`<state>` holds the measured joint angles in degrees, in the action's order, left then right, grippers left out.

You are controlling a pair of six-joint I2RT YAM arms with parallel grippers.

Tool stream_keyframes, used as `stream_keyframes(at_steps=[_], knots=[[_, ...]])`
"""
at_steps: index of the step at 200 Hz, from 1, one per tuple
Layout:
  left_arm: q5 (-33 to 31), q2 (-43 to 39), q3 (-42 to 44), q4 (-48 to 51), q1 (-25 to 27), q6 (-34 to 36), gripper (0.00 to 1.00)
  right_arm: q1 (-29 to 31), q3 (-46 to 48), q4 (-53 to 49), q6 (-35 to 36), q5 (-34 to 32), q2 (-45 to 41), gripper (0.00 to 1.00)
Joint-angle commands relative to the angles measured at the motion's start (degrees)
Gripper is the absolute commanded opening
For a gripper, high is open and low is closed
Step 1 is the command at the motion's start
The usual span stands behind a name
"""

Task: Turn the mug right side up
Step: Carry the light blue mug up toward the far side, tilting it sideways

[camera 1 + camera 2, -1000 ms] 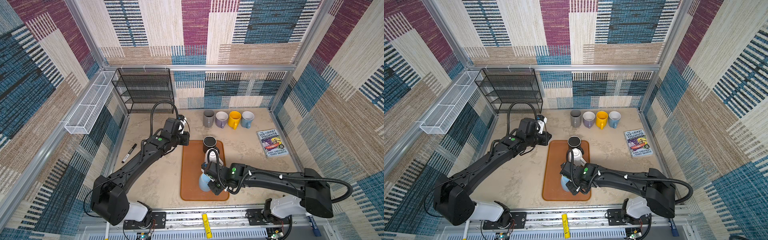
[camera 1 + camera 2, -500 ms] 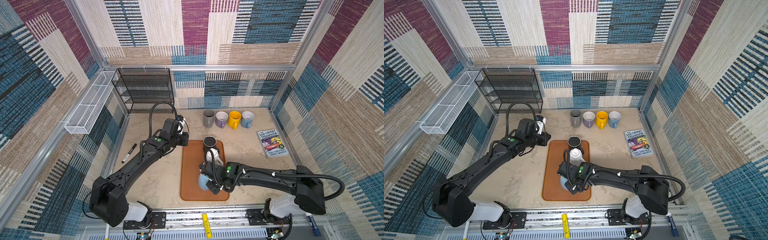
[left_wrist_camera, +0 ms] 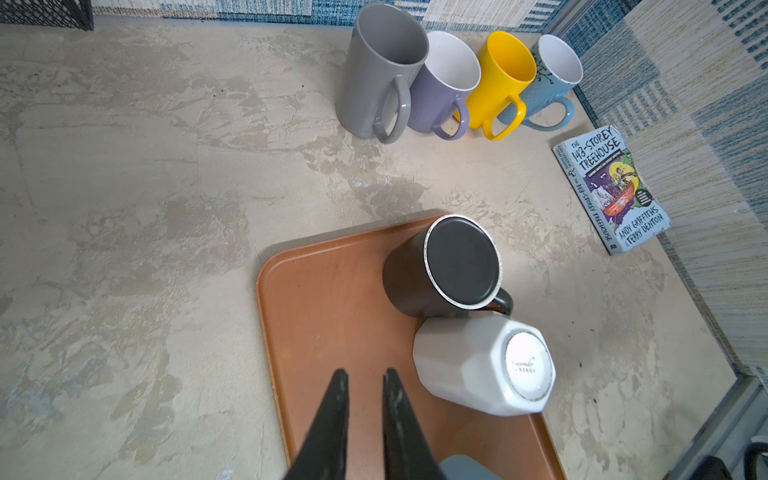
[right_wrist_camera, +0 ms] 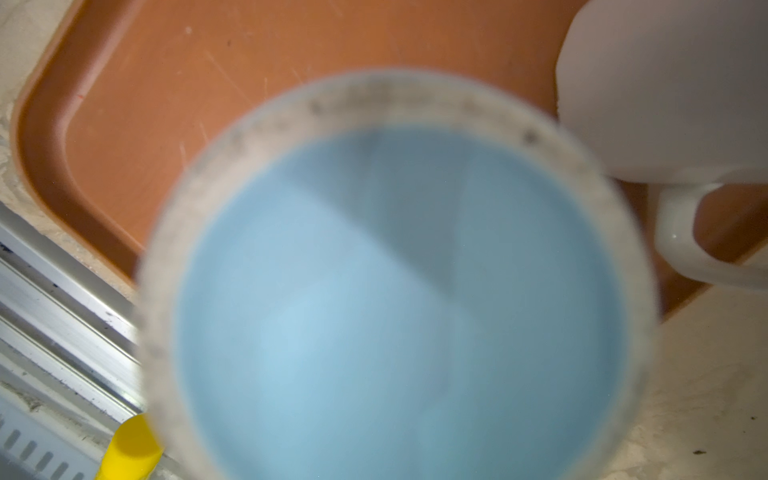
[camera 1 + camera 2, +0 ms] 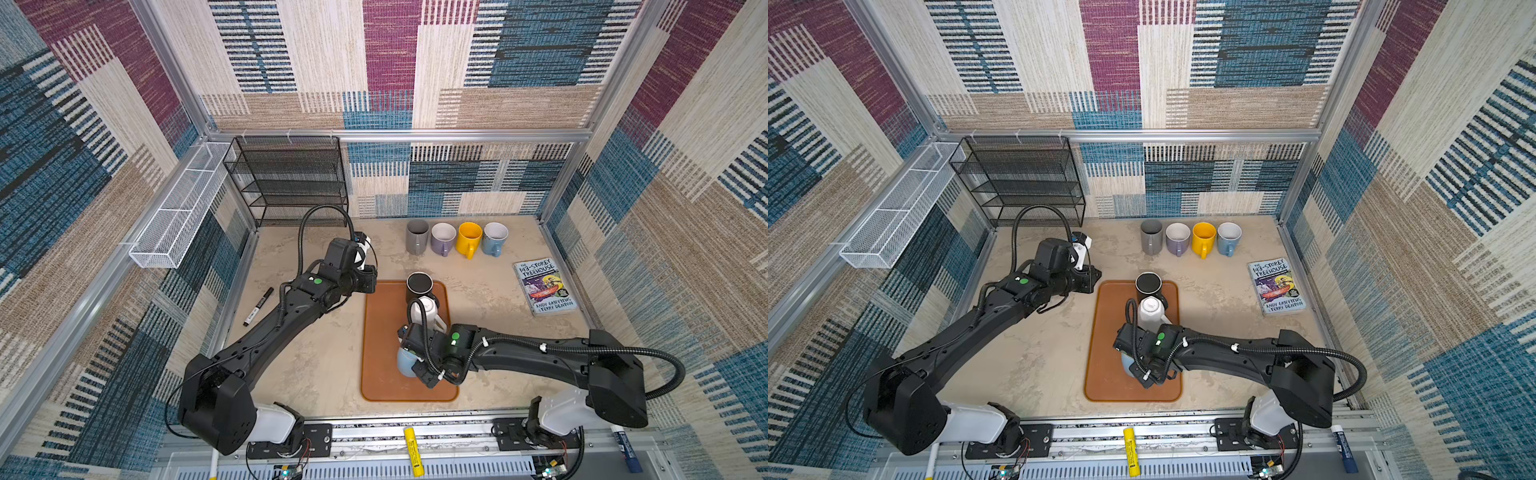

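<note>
- Just within the last second, the right gripper (image 5: 422, 370) has edged further in over the orange-brown rectangular plastic tray (image 5: 382, 324). Its jaws have drawn closer together against the light blue ceramic mug (image 5: 404, 362). The fingers are hidden, so a hold on the handle is only a judgement.
- So the grasp looks made, and lifting and flipping remain. The mug stands base-up on the tray's near half, its blurred foot ring filling the right wrist view.
- The right arm lies low, reaching in from beyond the tray's right edge, wrist over the near right part.
- The left gripper (image 3: 365, 374) hovers unchanged above the tray's far left corner. Its fingers are nearly touching and empty, near an upturned white faceted mug (image 3: 478, 365) and a black mug (image 3: 457, 266).
</note>
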<state>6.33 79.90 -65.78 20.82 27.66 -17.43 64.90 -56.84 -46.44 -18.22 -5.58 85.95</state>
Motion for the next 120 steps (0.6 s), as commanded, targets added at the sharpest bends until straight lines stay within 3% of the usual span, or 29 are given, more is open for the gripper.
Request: stream_keyframes(at_steps=[1,72,120], knots=[[0.27,-0.61,0.26,-1.14,-0.08,0.55,0.18,-0.01,-0.08,2.57,-0.63,-2.45,-1.60,0.13],[1.21,-2.19,0.74,-1.57,-0.39,-0.67,0.19,-2.02,3.34,19.16,2.31,-1.57,-7.99,0.05],[0.35,-4.27,1.35,-1.49,-0.43,-1.30,0.19,-7.16,6.70,31.23,3.79,4.46,-12.15,0.02]])
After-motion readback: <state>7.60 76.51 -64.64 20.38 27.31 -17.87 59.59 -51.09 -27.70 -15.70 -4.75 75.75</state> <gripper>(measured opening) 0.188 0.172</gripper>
